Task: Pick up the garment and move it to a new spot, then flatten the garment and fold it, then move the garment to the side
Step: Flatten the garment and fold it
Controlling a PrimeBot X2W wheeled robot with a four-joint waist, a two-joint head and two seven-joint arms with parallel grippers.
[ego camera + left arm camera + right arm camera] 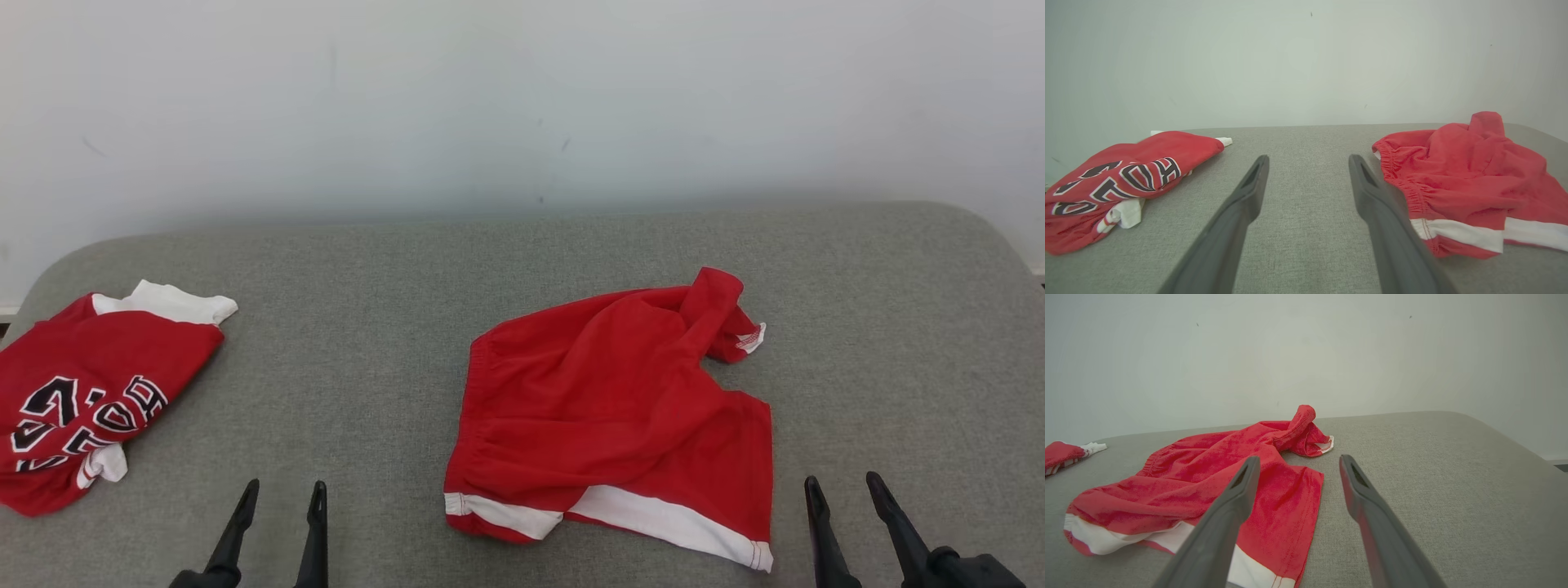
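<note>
Head view: we see both arms low at the bottom edge, fingers pointing up-frame. The left pincer (286, 486) is spread wide, empty and touching nothing; the right pincer (842, 480) is the same. The crumpled red fabric shorts with white hem bands (604, 408) lie on the grey woven-fabric surface (367, 327) between the two pincers, nearer the right one. A red jersey with black-and-white lettering (82, 392) sits far left.

Left wrist view: fingers are apart over bare grey, with the shorts just right of them and the jersey to the left.

Right wrist view: the jaws are released. One finger overlaps the shorts in frame; they don't touch.
</note>
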